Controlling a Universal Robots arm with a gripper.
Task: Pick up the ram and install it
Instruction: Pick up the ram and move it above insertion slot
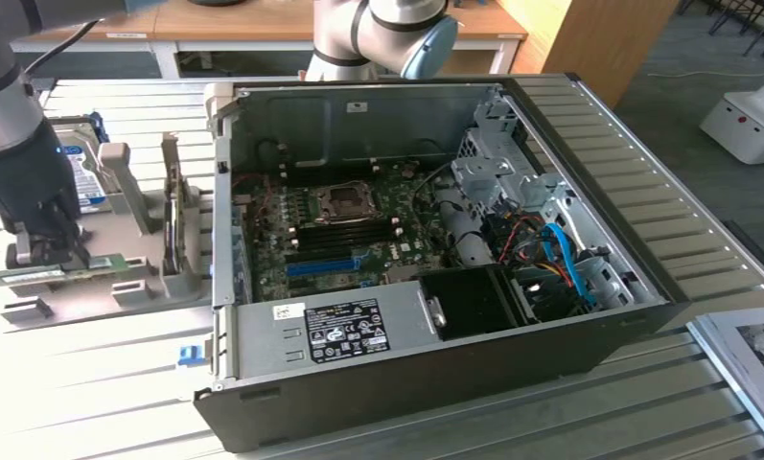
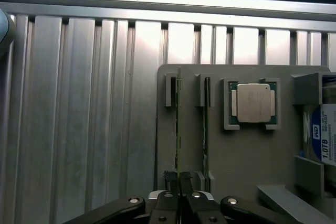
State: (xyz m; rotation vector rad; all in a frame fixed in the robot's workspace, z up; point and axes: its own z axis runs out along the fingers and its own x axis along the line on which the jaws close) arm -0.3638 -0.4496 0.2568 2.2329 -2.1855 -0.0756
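Wrist view: end effector (image 2: 177, 176) is pinched narrow on the top edge of the ram (image 2: 178, 119), which is lifted out of its slot above the grey tray (image 2: 247, 156) on the slatted metal table. Risk: such a thin edge grip may slip or tilt, jamming the ram in the motherboard slot. The contact itself is hidden; a second stick (image 2: 206, 124) stands just beside.

wooden desk (image 1: 228, 27) behind slatted metal table (image 1: 101, 383), grey carpet (image 1: 688, 67).
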